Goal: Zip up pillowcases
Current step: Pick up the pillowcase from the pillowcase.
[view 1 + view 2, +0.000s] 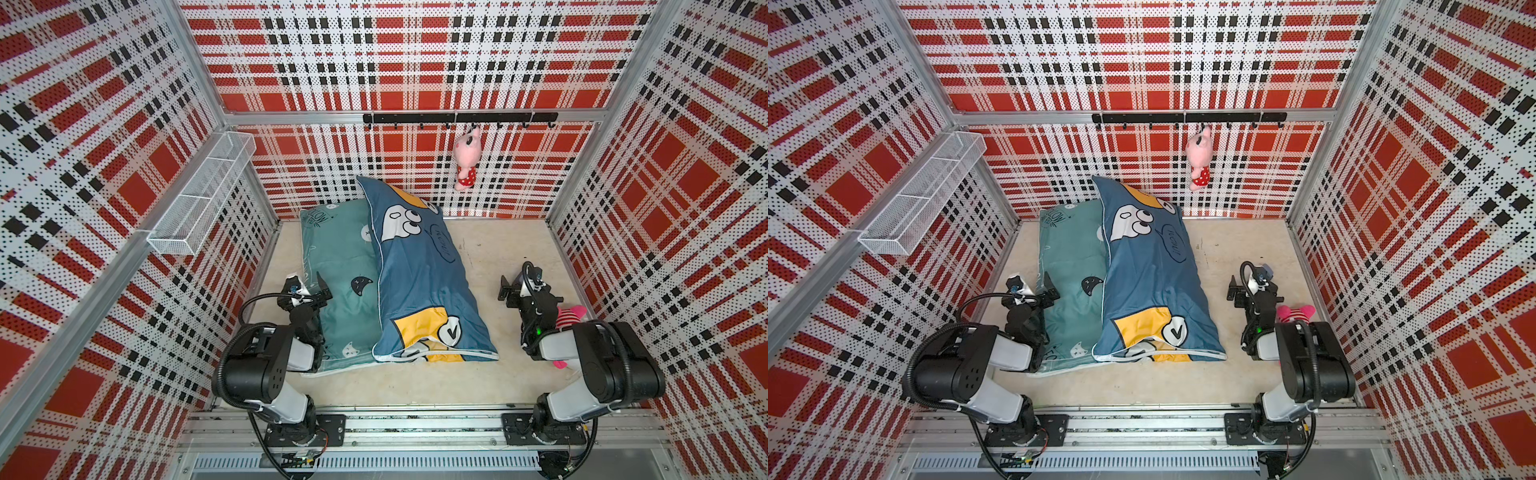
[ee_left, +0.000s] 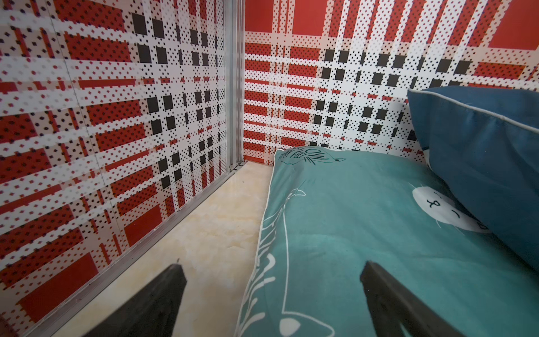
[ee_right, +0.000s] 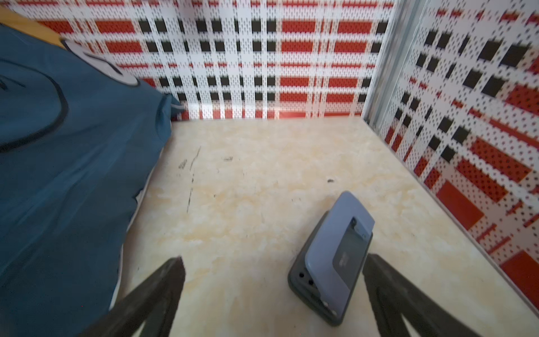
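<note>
Left hand (image 2: 272, 267) spread above teal pillowcase (image 1: 340, 257); right hand (image 3: 274, 258) spread beside blue pillowcase (image 1: 419, 282).

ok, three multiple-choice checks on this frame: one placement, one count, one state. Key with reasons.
1. Where does the blue pillowcase lie relative to the teal pillowcase?
A) overlapping its edge, on top
B) underneath it
C) apart from it

2. How many pink plush toys show?
A) one
B) two
C) three

3. The left pincer and right pincer are:
A) both shut
B) both open, gripping nothing
C) left shut on fabric, right open

Key:
1 A: in both top views the blue fabric covers the teal one's side.
2 B: one hangs from the hook rail, one lies by the right arm.
3 B: each wrist view shows the fingers spread wide, clamping nothing.
</note>
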Motion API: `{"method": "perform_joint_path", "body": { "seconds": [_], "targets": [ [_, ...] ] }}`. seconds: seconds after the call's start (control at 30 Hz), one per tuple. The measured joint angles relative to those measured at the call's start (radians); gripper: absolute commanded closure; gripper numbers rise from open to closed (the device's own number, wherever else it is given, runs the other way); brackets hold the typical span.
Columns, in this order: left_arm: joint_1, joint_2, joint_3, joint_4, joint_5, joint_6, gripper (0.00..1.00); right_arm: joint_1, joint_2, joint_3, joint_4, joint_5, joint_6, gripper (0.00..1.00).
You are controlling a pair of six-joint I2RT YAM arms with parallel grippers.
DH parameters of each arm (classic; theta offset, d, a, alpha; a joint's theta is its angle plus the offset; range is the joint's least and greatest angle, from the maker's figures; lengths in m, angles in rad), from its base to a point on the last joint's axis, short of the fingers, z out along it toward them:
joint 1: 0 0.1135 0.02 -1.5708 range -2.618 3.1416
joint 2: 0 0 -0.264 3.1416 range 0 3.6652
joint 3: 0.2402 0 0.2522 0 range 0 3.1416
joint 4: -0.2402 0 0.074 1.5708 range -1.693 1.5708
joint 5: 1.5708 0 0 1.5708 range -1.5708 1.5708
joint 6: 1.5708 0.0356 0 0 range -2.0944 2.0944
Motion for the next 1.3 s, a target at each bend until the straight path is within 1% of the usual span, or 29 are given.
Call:
{"method": "perform_joint_path", "body": {
  "seconds": [0.1, 0.17, 0.27, 0.33, 0.37, 0.47, 0.53, 0.57, 0.67, 0.73, 0.8, 0.9, 1.0, 1.03, 1.07, 1.1, 1.17, 1.2, 1.3],
  "targets": [
    [-0.074, -0.163, 0.013, -0.131, -0.105, 0.019, 0.02, -0.002, -0.122, 0.062, -0.159, 0.004, 0.013, 0.00],
    [-0.156, -0.298, 0.082, -0.282, -0.187, 0.019, 0.02, -0.002, -0.210, 0.110, -0.273, 0.008, 0.033, 0.01],
    [-0.285, -0.408, 0.271, -0.526, -0.253, -0.041, 0.02, -0.002, -0.296, 0.173, -0.447, 0.020, 0.077, 0.03],
    [-0.359, -0.427, 0.406, -0.689, -0.247, -0.117, 0.02, -0.003, -0.321, 0.212, -0.568, 0.017, 0.105, 0.07],
    [-0.390, -0.426, 0.468, -0.766, -0.223, -0.161, 0.02, -0.006, -0.325, 0.237, -0.641, 0.004, 0.121, 0.09],
    [-0.454, -0.368, 0.645, -0.998, -0.106, -0.267, 0.02, -0.031, -0.313, 0.326, -0.852, -0.107, 0.161, 0.10],
    [-0.501, -0.287, 0.769, -1.130, -0.031, -0.318, 0.02, -0.043, -0.292, 0.387, -0.969, -0.201, 0.177, 0.07],
    [-0.522, -0.257, 0.797, -1.168, 0.006, -0.336, 0.02, -0.047, -0.285, 0.406, -1.014, -0.254, 0.181, 0.05],
    [-0.555, -0.207, 0.801, -1.255, 0.101, -0.394, 0.02, -0.049, -0.278, 0.430, -1.110, -0.384, 0.182, 0.01],
    [-0.554, -0.166, 0.798, -1.302, 0.141, -0.429, 0.02, -0.052, -0.262, 0.445, -1.159, -0.475, 0.180, 0.00],
    [-0.551, -0.128, 0.795, -1.312, 0.176, -0.457, 0.02, -0.054, -0.234, 0.464, -1.179, -0.548, 0.180, 0.00],
    [-0.552, -0.078, 0.790, -1.299, 0.222, -0.497, 0.02, -0.054, -0.187, 0.479, -1.167, -0.637, 0.189, 0.00],
    [-0.564, -0.029, 0.795, -1.262, 0.258, -0.523, 0.01, -0.054, -0.133, 0.480, -1.114, -0.723, 0.219, 0.00],
    [-0.567, -0.012, 0.798, -1.249, 0.267, -0.529, 0.04, -0.054, -0.111, 0.480, -1.089, -0.748, 0.232, 0.00],
    [-0.568, 0.005, 0.800, -1.231, 0.280, -0.534, 0.13, -0.054, -0.086, 0.480, -1.059, -0.773, 0.246, 0.00],
    [-0.566, 0.019, 0.800, -1.217, 0.290, -0.542, 0.27, -0.054, -0.060, 0.480, -1.029, -0.797, 0.261, 0.00],
    [-0.549, 0.034, 0.790, -1.188, 0.311, -0.560, 0.49, -0.054, -0.013, 0.480, -0.971, -0.835, 0.291, 0.00],
    [-0.534, 0.034, 0.772, -1.161, 0.320, -0.574, 0.58, -0.054, 0.010, 0.480, -0.942, -0.851, 0.311, 0.00],
    [-0.476, 0.021, 0.699, -1.100, 0.362, -0.605, 0.76, -0.047, 0.070, 0.480, -0.852, -0.886, 0.357, 0.00]
  ]
}}
